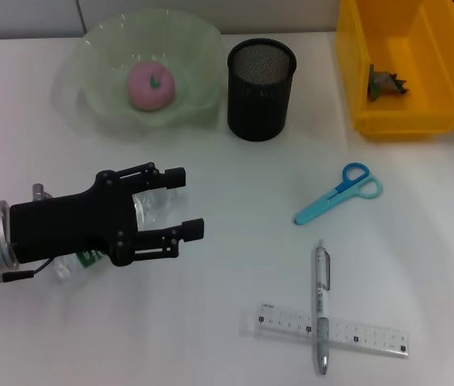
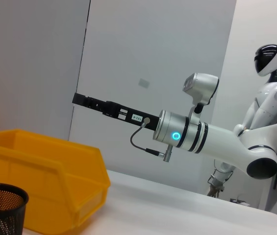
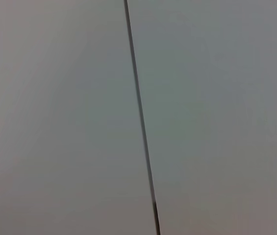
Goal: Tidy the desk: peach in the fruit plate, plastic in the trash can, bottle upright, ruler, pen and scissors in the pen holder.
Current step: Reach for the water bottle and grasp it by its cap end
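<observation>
Your left gripper hangs with fingers spread over the clear bottle lying on the desk, near the fruit plate. Expect light, slick, crushable plastic; grasp mid-body.

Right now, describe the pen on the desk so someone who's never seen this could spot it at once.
Start at the yellow plastic bin at the desk's far right and come toward the robot, past the blue-handled scissors. The slim silver pen lies just beyond them, pointing toward and away from the robot. It alone crosses over the clear plastic ruler.
</observation>
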